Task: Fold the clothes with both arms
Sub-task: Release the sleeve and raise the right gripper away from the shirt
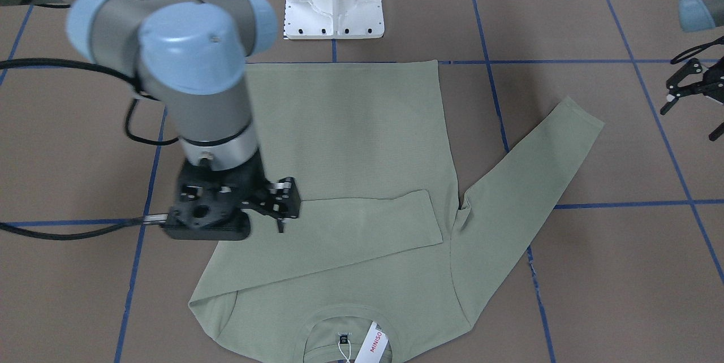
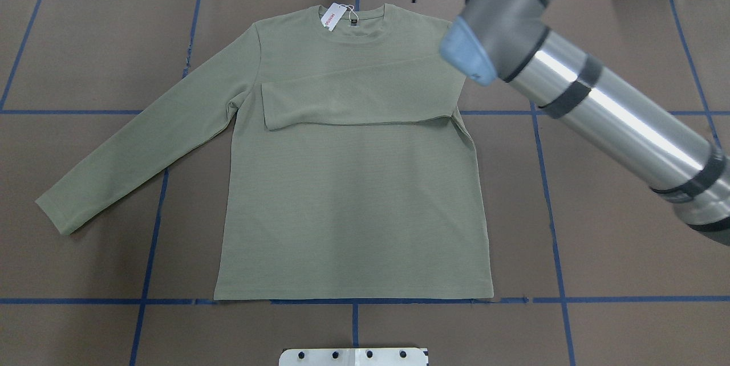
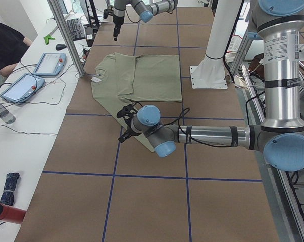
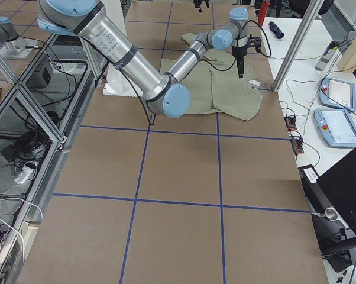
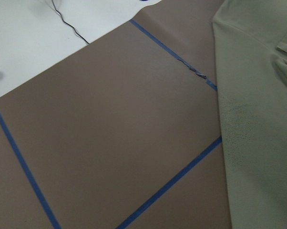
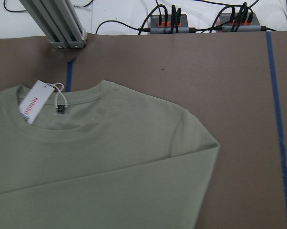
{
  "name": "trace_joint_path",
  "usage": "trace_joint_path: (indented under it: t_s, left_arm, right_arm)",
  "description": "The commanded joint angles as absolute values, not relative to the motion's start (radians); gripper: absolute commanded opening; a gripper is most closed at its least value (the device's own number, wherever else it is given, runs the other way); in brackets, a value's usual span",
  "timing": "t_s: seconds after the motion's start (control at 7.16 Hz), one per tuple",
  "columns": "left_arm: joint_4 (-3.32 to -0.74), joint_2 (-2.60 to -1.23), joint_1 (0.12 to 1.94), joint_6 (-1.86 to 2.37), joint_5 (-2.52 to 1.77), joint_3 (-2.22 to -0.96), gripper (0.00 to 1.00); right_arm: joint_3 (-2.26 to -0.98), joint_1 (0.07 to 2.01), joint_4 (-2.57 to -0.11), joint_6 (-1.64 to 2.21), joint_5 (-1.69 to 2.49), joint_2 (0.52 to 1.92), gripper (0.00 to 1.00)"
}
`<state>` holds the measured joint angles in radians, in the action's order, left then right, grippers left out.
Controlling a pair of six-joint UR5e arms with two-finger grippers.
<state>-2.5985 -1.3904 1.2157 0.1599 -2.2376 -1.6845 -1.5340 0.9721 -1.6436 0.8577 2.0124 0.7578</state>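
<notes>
Left gripper, jaws spread wide and empty, hangs over bare brown table near the outstretched left sleeve. The sage-green shirt lies flat at centre, its hem along a blue tape line and its right sleeve folded across the chest. The MINISO hang tag rests at the far collar. Right gripper, jaws spread wide and empty, hovers over the right shoulder edge.

Probably a robotics lab: tape-gridded table, aluminium frame posts, teach pendants on a cabled side bench.
</notes>
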Motion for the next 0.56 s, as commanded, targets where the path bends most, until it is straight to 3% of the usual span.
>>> trace_joint_path:
  t_s: [0.0,0.42]
  left_arm:
    - [-2.619,-1.271,1.048,0.224,-2.132,-1.797,1.00]
    - [-2.614,-1.239,0.705,0.475,-1.820,-1.818,1.00]
  right_arm:
    - [-1.765,1.130,-1.649,0.613,2.162,1.060,1.00]
    - [-1.958,1.236,-1.643,0.437,2.261,1.343,1.00]
